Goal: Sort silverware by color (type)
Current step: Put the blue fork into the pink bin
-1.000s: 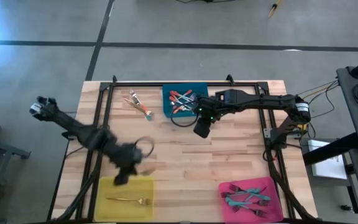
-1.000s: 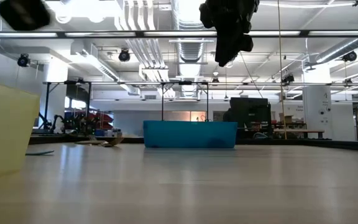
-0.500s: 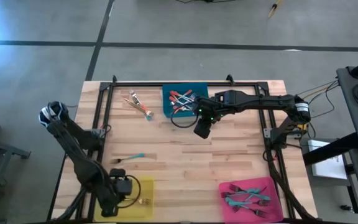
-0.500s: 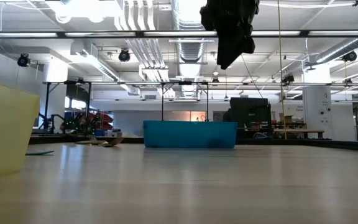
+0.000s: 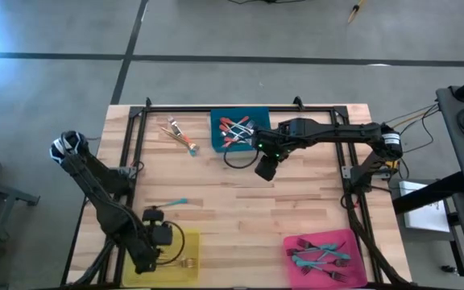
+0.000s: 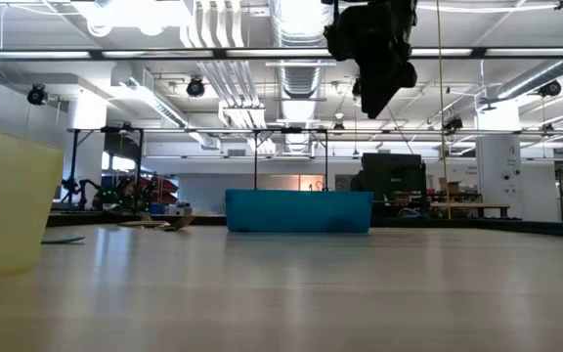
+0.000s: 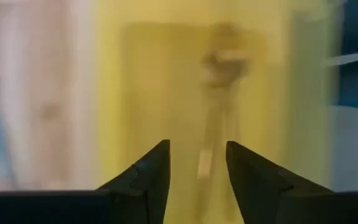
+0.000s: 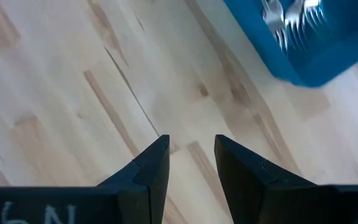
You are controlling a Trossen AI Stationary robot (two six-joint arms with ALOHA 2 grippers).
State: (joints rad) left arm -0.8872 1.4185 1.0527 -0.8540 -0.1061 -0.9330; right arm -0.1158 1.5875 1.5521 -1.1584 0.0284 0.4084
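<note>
Gold fork (image 7: 219, 118) lies in the yellow bin (image 5: 185, 235) just ahead of the left gripper (image 7: 197, 163); jaws apart, empty.

Both arms are dark, nearly black, built of slim tube-like links joined by chunkier rounded joints; the right arm (image 5: 329, 133) carries a small green light near its wrist at centre frame and thin yellow and orange cables at its base on the right. The left arm (image 5: 103, 197) ends in a pale grey rounded cap at far left, with a thin black cable looping beside its wrist. Each tool has two flat, dark, wedge-shaped fingers (image 8: 151, 165), and white lettering shows on the right tool's body (image 8: 39, 214) at lower left.
</note>
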